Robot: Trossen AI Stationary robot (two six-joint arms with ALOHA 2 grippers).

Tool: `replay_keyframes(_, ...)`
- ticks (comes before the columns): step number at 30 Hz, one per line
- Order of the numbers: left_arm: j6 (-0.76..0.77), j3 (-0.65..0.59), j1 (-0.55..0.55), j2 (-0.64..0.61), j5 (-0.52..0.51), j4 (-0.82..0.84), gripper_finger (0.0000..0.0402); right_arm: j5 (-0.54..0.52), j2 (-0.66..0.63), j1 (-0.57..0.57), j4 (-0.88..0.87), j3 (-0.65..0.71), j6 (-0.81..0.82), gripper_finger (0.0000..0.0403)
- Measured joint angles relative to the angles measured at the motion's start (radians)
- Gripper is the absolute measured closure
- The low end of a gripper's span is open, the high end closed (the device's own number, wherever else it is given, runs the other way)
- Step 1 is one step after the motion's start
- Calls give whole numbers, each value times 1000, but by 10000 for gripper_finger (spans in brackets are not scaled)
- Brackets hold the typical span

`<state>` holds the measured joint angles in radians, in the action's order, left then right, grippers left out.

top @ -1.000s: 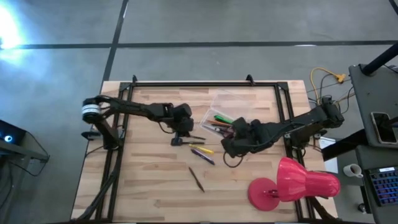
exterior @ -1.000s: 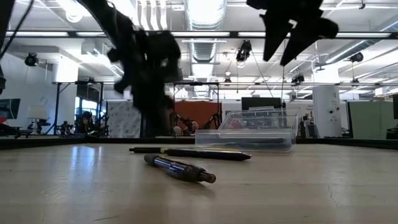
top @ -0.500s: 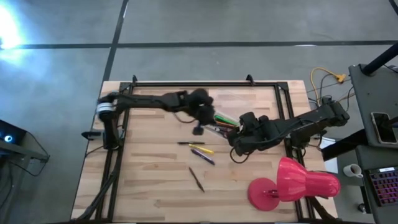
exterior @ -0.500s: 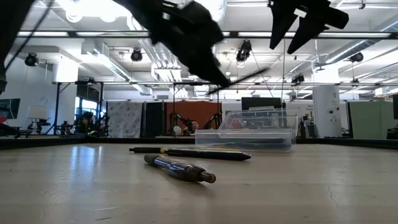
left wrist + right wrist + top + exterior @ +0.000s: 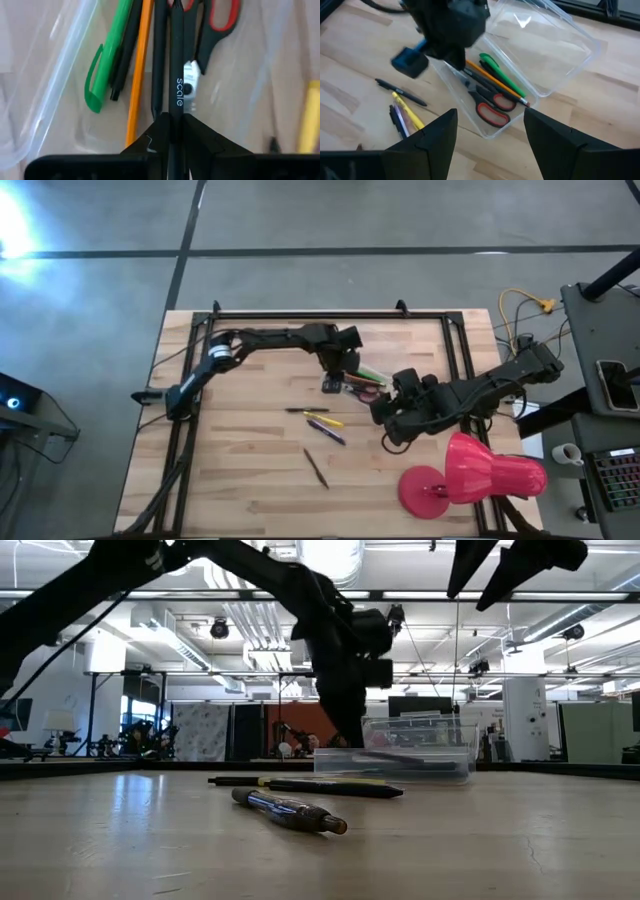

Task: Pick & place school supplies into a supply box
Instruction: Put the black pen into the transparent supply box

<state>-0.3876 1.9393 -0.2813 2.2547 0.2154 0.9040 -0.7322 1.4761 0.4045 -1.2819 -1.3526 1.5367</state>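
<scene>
The clear supply box (image 5: 368, 363) (image 5: 530, 65) (image 5: 415, 752) lies on the table and holds a green pen (image 5: 107, 55), an orange pencil (image 5: 137, 70), dark pens and red-handled scissors (image 5: 217, 22). My left gripper (image 5: 340, 380) (image 5: 170, 125) (image 5: 462, 62) stands over the box's near left end, shut on a black pen (image 5: 173, 75). A black pen (image 5: 303, 411), a yellow one (image 5: 322, 420), a purple one (image 5: 328, 432) and a dark pencil (image 5: 317, 468) lie flat on the table. My right gripper (image 5: 393, 420) (image 5: 490, 117) hangs open above the table, near the box's near right side. My left gripper pinches the black pen (image 5: 175, 107) between its two fingers. The pen runs along the fingers and sticks out past their tips. The fingers come from above, pointing steeply down into the box. The pen's free end (image 5: 172, 10) is among the things in the box; whether it touches them, I cannot tell.
A large pink-red lamp-shaped object (image 5: 470, 475) lies at the near right corner. A dark metal frame (image 5: 330, 315) runs along the table's far edge and sides. Bare wood (image 5: 230, 470) lies on the near left of the table.
My left gripper has lifted a black pen off the table, carried it right and toward the far edge, and now holds it pointing down into the box. My right gripper has drifted up and slightly toward the near right, staying open.
</scene>
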Motion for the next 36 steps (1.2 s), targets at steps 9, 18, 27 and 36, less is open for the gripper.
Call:
replay_keyframes(9,114,-15,-2,-118,9,-114,348,-1,0,-17,2,12,-93,184)
replay_keyframes(18,213,-196,0,-115,10,-214,263,-3,0,-39,5,10,-152,184)
replay_keyframes(27,44,-447,29,-495,16,-221,254,-4,0,-41,4,16,-169,184)
replay_keyframes(36,75,-1014,68,-788,16,-472,254,-9,0,-75,11,22,-194,184)
